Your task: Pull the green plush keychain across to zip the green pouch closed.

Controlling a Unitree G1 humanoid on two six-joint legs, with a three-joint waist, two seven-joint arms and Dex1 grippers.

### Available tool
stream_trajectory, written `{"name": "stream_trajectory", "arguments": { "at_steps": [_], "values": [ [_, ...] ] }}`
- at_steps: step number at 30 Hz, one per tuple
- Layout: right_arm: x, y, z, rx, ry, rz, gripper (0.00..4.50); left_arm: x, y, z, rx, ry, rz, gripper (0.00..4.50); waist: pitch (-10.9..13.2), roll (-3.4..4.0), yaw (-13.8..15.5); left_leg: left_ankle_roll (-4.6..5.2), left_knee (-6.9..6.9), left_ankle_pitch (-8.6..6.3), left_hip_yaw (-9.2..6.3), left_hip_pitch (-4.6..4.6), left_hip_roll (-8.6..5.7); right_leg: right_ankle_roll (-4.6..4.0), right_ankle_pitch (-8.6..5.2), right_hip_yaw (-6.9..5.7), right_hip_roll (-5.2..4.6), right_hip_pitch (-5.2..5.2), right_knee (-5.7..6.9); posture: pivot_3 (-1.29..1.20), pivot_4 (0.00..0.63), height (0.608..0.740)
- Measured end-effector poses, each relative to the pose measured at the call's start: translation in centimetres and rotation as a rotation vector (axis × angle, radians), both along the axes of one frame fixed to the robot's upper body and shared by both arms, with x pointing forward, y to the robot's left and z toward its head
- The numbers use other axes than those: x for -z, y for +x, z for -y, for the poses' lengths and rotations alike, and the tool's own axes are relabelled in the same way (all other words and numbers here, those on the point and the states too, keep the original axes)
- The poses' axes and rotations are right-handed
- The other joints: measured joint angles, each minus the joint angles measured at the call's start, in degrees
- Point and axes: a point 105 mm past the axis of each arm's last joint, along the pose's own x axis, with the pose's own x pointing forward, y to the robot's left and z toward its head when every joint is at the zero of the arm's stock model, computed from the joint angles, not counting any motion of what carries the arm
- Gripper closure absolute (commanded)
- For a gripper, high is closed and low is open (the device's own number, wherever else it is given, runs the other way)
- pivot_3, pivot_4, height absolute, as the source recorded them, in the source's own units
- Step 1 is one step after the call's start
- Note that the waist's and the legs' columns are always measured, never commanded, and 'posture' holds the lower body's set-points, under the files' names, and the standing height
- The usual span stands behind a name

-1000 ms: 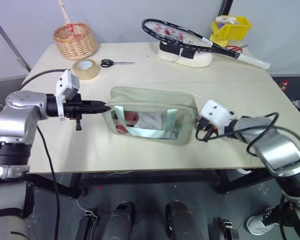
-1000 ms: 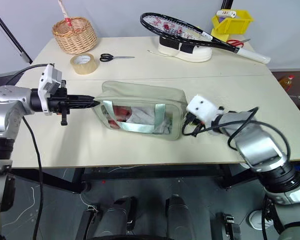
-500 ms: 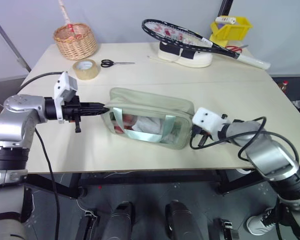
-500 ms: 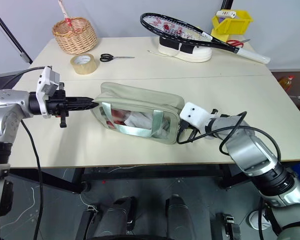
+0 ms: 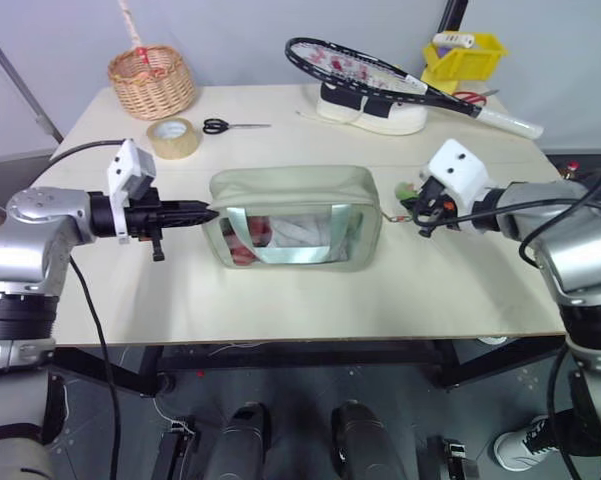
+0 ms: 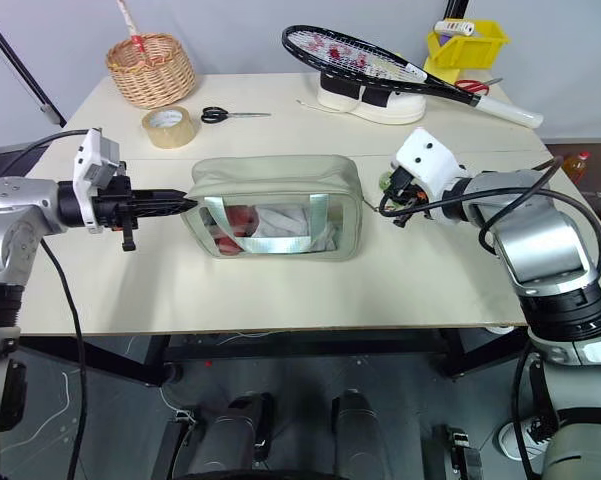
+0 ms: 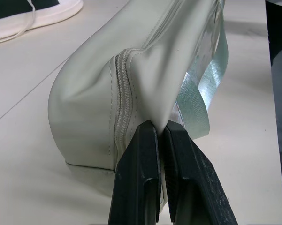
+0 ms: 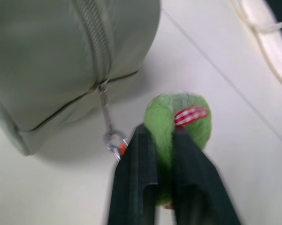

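Green pouch (image 5: 290,215) lies near the table's (image 5: 280,300) middle, long axis left to right, window panel facing the robot, zipper along its top. The left gripper (image 5: 208,213) pinches the pouch's left end. Green plush keychain (image 8: 178,119) hangs just off the pouch's right end, clamped between the right gripper's (image 8: 163,140) fingers.

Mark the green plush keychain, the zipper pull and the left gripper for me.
green plush keychain (image 8: 178,119): right wrist view, fuzzy body between the fingers.
zipper pull (image 8: 102,86): right wrist view, metal tab at the pouch's end.
left gripper (image 7: 160,129): left wrist view, fingertips pinching pouch fabric.
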Motion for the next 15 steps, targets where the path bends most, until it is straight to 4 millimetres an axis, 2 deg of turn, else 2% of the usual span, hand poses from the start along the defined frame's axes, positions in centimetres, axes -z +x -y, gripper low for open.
{"name": "stream_trajectory", "arguments": {
  "at_steps": [6,11,12,13,15],
  "values": [
    [0.3,-0.5,-0.3,-0.005,0.045,-0.060,0.03,0.0,-0.1,0.1,0.009,0.002,-0.001,4.50,0.0,0.00,0.1,0.00,0.00,0.00,0.00,0.00,0.00,0.00,0.00,0.00,-0.01,0.00,0.00,0.00,0.150,0.659],
    [-1.7,-1.1,1.4,0.014,0.064,-0.029,0.03,-0.2,-0.1,0.2,0.022,0.008,0.001,4.50,0.0,0.00,0.1,0.00,0.00,0.00,0.00,-0.02,-0.01,0.00,0.00,0.00,-0.02,0.00,-0.01,0.00,0.150,0.659],
    [-2.3,-1.3,1.8,0.015,0.079,-0.016,0.00,-0.3,-0.1,0.3,0.027,0.008,-0.003,3.78,0.0,0.00,0.1,0.00,0.00,0.00,0.00,-0.02,-0.01,0.00,0.00,-0.01,-0.02,0.00,-0.01,0.00,0.150,0.659],
    [-3.0,-1.5,2.0,0.010,0.101,-0.003,0.00,-0.4,-0.1,0.4,0.030,0.002,-0.013,3.55,0.0,-0.01,0.1,0.00,0.00,0.00,0.00,-0.02,-0.01,0.00,0.00,-0.01,-0.02,0.00,-0.01,0.00,0.150,0.659],
    [-4.4,-2.2,2.4,-0.009,0.127,0.026,0.00,-0.9,-0.1,0.5,0.040,-0.013,-0.027,2.67,0.0,-0.01,0.1,0.00,0.00,0.00,0.00,-0.03,-0.01,0.00,0.00,-0.01,-0.01,0.00,-0.01,0.00,0.150,0.659]
  ]
}}
